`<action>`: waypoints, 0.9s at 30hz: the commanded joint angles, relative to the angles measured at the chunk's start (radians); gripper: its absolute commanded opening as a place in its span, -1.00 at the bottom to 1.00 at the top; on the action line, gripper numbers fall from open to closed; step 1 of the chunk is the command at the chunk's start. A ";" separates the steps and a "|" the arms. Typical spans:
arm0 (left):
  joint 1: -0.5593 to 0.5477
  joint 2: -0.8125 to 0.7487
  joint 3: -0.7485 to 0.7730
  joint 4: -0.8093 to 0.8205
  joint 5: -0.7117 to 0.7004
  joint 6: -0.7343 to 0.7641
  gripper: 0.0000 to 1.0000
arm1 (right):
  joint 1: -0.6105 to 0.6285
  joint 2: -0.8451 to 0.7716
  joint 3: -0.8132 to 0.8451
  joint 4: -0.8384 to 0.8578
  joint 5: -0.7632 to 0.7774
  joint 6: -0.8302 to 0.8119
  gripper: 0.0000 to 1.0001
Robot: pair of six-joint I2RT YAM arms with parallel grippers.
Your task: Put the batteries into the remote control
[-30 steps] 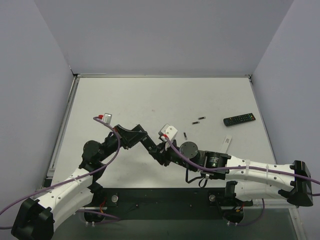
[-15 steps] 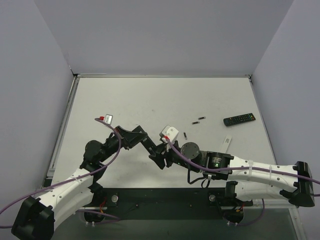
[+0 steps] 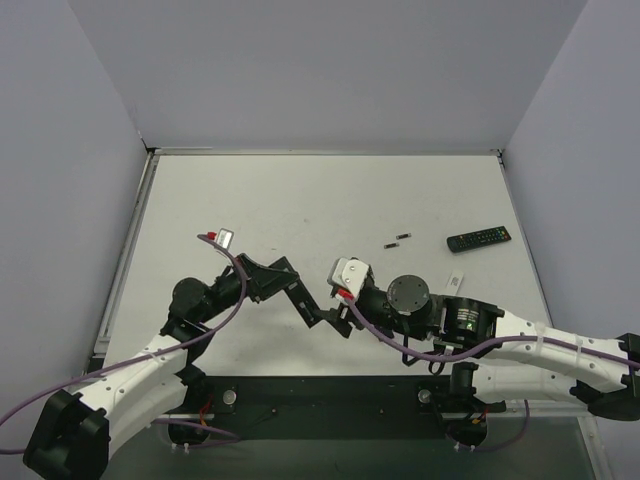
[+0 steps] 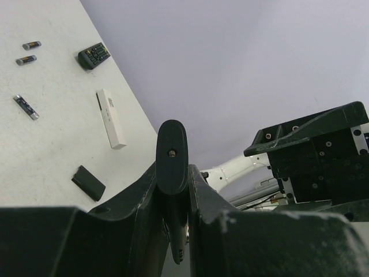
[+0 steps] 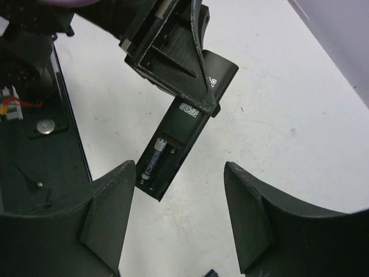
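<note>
left gripper (image 4: 173, 196) squeezing the black remote (image 5: 185, 130), middle of right wrist view, one battery (image 5: 158, 159) in its open back, right gripper (image 5: 180, 193) below, jaws half open, holding nothing

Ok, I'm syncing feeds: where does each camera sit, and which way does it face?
Top external: above, behind the arms, facing down at the table; both show.
Left wrist: along the shut left pincer, past the held remote, towards the spare remote.
Right wrist: down between the open right pincer's fingers at the held remote.
Wrists share the held remote.
</note>
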 commanded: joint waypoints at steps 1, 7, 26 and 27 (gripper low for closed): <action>-0.002 0.008 0.074 0.011 0.065 0.008 -1.00 | -0.001 -0.025 0.024 -0.073 -0.067 -0.204 0.19; -0.002 0.023 0.123 -0.061 0.131 0.024 -1.00 | -0.012 -0.028 0.038 -0.133 -0.272 -0.422 0.20; -0.005 0.022 0.169 -0.112 0.200 0.033 -1.00 | -0.142 0.151 0.164 -0.152 -0.613 -0.545 -0.37; -0.007 0.022 0.171 -0.115 0.201 0.033 -1.00 | -0.144 0.158 0.167 -0.153 -0.629 -0.542 -0.42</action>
